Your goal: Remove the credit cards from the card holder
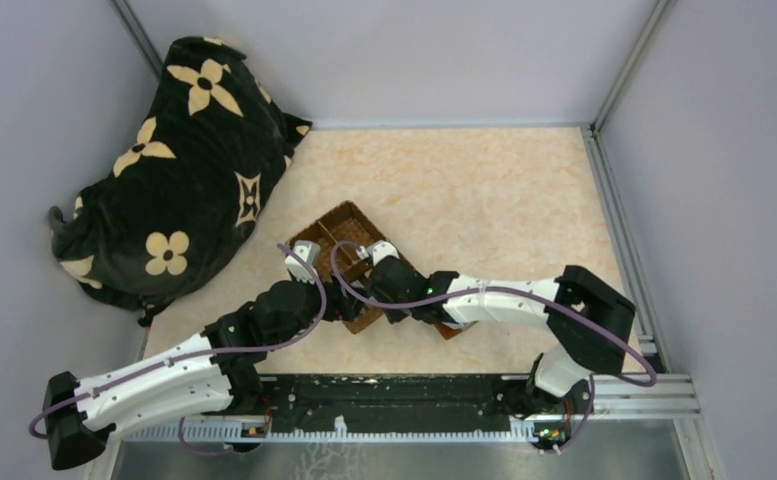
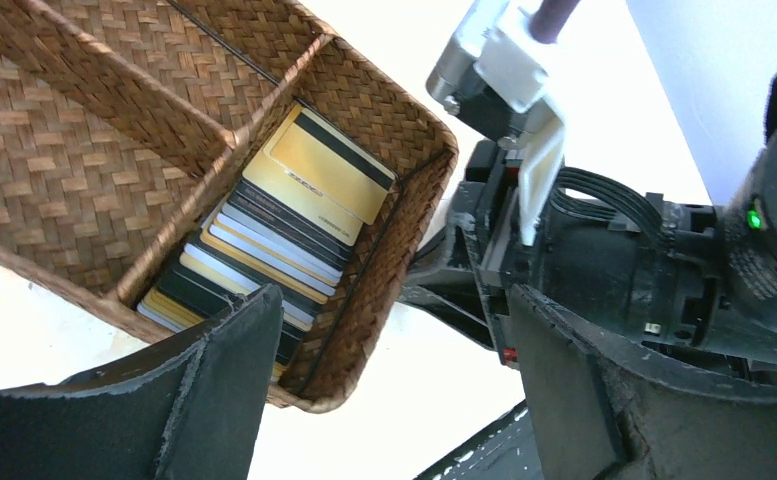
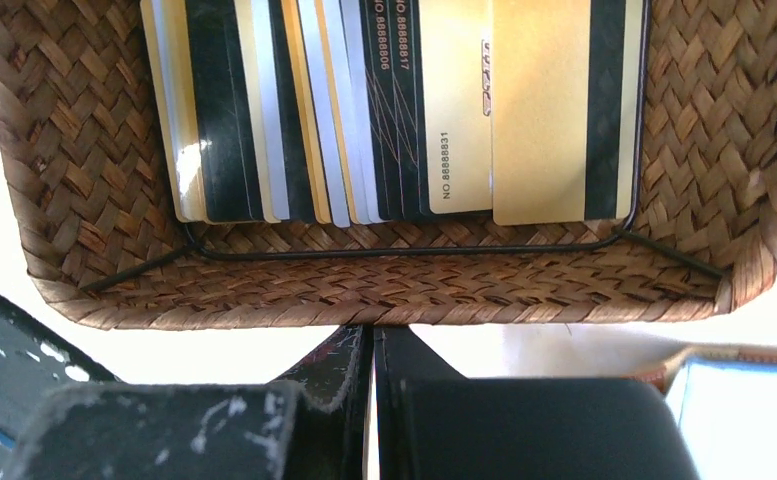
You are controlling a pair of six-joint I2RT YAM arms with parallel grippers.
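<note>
Top external: peach table, grey walls

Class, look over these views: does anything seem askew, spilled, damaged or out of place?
Nothing looks spilled or damaged. The credit cards lie fanned, overlapping, inside one compartment of the wicker tray. The only odd item is a black flower-patterned fabric bundle slumped in the far left corner.

credit cards lie flat n overlapped in a row in the wicker tray's end compartment: gold, black, silvery, w/ a gold one on top. card holder sits just outside it, pale blue face showing.
</note>
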